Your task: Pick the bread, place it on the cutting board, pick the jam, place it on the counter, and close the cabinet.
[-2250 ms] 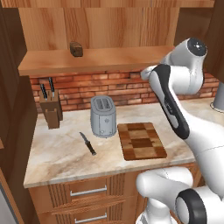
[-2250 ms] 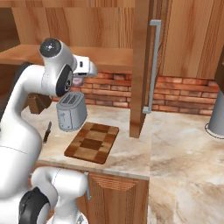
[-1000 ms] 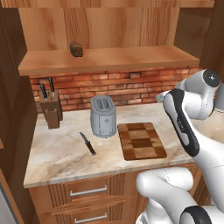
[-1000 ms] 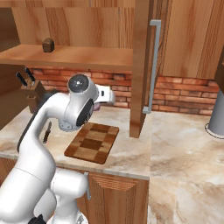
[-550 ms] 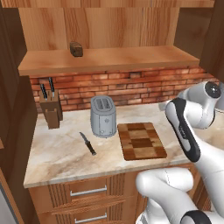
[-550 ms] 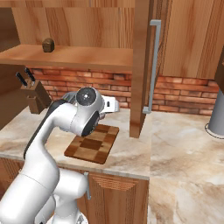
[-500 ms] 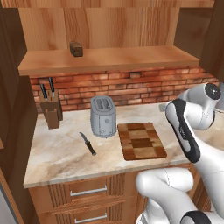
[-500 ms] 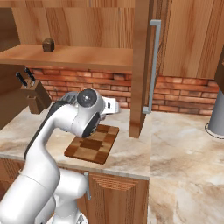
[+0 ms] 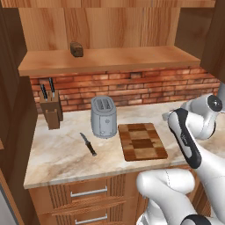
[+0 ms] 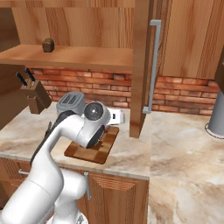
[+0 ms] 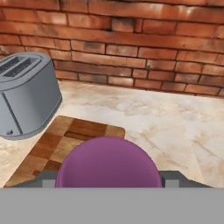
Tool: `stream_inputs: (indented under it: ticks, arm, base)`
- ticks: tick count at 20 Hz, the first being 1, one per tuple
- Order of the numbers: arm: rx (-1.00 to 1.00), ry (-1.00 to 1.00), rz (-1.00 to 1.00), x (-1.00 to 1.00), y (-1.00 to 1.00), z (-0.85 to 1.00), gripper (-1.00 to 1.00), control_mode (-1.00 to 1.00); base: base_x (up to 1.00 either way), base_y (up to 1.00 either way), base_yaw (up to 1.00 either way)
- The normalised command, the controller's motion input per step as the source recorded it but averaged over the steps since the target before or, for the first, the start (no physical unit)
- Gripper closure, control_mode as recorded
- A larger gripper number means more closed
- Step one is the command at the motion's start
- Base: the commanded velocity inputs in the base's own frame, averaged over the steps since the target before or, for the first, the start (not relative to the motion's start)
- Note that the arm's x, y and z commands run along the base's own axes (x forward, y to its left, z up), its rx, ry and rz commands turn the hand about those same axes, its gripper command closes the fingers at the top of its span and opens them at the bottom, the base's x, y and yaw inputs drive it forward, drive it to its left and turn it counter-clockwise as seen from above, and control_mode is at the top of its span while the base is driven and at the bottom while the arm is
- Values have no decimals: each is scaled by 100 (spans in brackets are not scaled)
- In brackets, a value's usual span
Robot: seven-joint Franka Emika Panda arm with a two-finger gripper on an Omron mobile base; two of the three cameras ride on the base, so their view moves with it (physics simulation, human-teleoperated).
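Observation:
The purple jam [image 11: 108,164] sits between my gripper's fingers [image 11: 174,179], low over the right end of the patchwork cutting board [image 11: 74,140]. My gripper [image 9: 168,116] [image 10: 118,116] is shut on the jar, just above the beige marbled counter [image 11: 175,118] at the board's [image 9: 143,141] far right corner. The dark brown bread [image 9: 76,48] [image 10: 48,44] rests on the cabinet shelf [image 9: 110,59], high up and to the left. The cabinet door [image 10: 141,65] stands open, edge-on, with its grey bar handle [image 10: 153,65] to the right.
A grey toaster [image 9: 103,117] [image 11: 24,94] stands left of the board. A knife block [image 9: 50,112] is by the brick wall and a black knife [image 9: 88,144] lies on the counter. A grey vessel [image 10: 216,116] stands far right.
The arm has come down from shelf height to just above the counter beside the board, carrying the jam. In the last half second it sank only slightly.

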Motion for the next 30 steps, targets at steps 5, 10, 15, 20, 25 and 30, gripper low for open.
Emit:
stream_inputs:
  ticks: [5,10,15,20,25,30]
  arm:
    - [-2,0,0,9,-20,-28,100,-100]
    - [-3,0,0,10,-19,-29,100,-100]
    - [-1,0,0,21,-21,-25,100,-100]
    - [-1,0,0,29,-17,-17,100,-100]
    - [0,0,0,30,-20,-14,100,-100]
    - [0,0,0,28,-22,-17,100,-100]
  base:
    - [0,0,0]
    - [0,0,0]
    - [0,0,0]
    - [0,0,0]
    - [0,0,0]
    - [0,0,0]
